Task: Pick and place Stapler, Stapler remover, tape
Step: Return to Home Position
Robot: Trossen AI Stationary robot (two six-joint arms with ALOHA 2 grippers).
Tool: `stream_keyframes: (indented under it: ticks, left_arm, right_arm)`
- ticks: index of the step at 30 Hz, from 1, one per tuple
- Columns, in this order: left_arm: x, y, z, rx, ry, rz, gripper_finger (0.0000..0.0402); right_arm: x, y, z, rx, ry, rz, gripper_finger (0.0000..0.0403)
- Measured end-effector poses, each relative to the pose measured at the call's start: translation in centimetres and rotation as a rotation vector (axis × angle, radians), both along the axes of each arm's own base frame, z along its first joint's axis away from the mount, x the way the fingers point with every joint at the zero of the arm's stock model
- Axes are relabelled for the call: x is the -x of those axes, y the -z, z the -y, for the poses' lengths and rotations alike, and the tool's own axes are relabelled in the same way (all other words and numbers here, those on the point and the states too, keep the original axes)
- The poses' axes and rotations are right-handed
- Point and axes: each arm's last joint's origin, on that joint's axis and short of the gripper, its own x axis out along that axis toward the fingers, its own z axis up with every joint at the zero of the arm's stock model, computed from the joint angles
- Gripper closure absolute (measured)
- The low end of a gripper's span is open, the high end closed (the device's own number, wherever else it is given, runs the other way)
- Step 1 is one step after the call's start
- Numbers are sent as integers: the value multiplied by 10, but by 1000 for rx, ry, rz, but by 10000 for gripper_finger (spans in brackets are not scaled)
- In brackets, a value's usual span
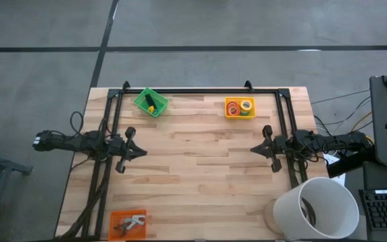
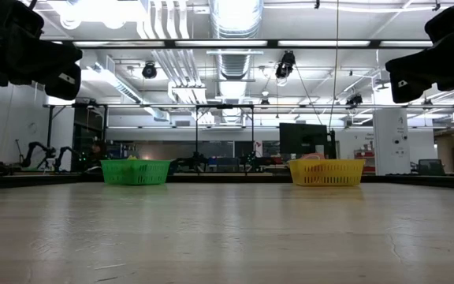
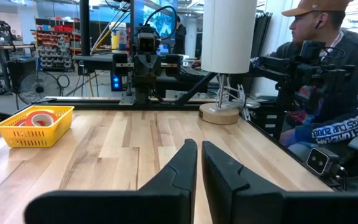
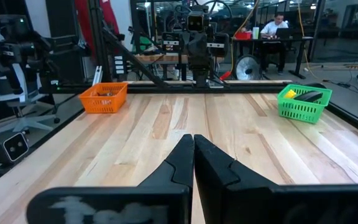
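Observation:
The black stapler lies in a green basket at the table's far left, beside a yellow object; it also shows in the right wrist view. Several tape rolls lie in a yellow basket at the far right. A pale stapler remover lies in an orange basket at the near left. My left gripper hovers shut and empty at mid-left, above the table. My right gripper hovers shut and empty at mid-right, facing it.
A white lamp stands on its round base at the table's near right corner. A black frame rail runs along the far edge and down both sides. A person sits beyond the table's near edge. Bare wood lies between the grippers.

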Motion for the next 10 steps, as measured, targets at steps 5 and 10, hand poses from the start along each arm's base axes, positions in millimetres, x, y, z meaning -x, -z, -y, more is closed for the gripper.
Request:
stream_keyframes:
  ticks: [5,10]
  left_arm:
    - [0,0,0,0,0,0,375]
    - [0,0,0,0,0,0,372]
  right_arm:
    - [0,0,0,0,0,0,394]
    - [0,0,0,0,0,0,394]
